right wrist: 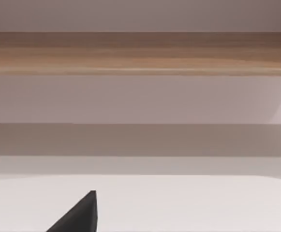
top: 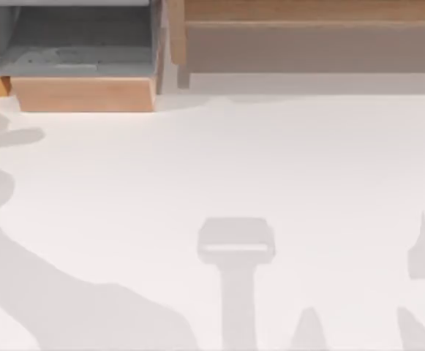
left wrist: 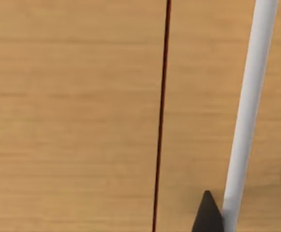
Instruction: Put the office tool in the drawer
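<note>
With drawer (top: 84, 93) open at table's top left, shelf (top: 307, 47) to its right, left gripper (left wrist: 208, 215) facing wood, right gripper (right wrist: 77, 217) facing shelf, grip state and tool whereabouts impossible to tell: risk of misaligned release outside drawer.

drawer (top: 80, 93) stands at the table's (top: 271, 168) far left, pulled open, front panel toward me | shelf (top: 307, 36) sits just to its right along the far edge, reaching to the right side | in my right wrist view the shelf (right wrist: 140, 53) faces me across the table (right wrist: 188, 203)
</note>
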Robot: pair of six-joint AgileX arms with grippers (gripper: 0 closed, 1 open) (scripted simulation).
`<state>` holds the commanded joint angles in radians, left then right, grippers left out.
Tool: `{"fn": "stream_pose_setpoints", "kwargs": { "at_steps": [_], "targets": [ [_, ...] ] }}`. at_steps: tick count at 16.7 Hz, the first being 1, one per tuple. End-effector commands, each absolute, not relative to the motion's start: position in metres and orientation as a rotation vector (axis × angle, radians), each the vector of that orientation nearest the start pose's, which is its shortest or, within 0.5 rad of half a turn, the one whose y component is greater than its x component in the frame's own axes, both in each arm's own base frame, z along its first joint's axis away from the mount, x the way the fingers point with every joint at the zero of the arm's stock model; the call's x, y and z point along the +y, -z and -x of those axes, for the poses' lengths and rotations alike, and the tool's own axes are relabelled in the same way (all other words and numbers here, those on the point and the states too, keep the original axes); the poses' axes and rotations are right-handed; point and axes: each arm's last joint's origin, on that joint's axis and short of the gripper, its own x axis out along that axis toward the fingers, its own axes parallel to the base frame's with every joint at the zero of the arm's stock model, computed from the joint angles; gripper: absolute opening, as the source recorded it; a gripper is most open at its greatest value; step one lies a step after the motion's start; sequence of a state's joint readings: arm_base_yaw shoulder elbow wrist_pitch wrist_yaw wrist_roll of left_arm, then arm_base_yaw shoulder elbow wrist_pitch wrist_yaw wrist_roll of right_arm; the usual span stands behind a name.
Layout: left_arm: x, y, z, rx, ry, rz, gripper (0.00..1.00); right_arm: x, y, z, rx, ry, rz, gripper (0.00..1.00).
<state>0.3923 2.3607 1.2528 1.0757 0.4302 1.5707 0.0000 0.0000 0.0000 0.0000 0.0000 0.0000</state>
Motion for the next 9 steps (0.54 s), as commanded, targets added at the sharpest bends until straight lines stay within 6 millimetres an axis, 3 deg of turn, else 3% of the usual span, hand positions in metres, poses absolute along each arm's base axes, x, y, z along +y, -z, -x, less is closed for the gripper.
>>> {"fn": "stream_pose_setpoints", "kwargs": {
  "at_steps": [3,9],
  "targets": [
    [0.1732,-0.0895,-0.4394,0.011,0.028,-1.547,0.98,-0.0012,-0.1600,-0.1057,0.000,0.000,0.000,1.00],
    [0.1732,-0.0895,-0.4394,0.011,0.028,-1.547,1.00,-0.0012,-0.1600,-0.1057,0.000,0.000,0.000,1.00]
  ]
}}
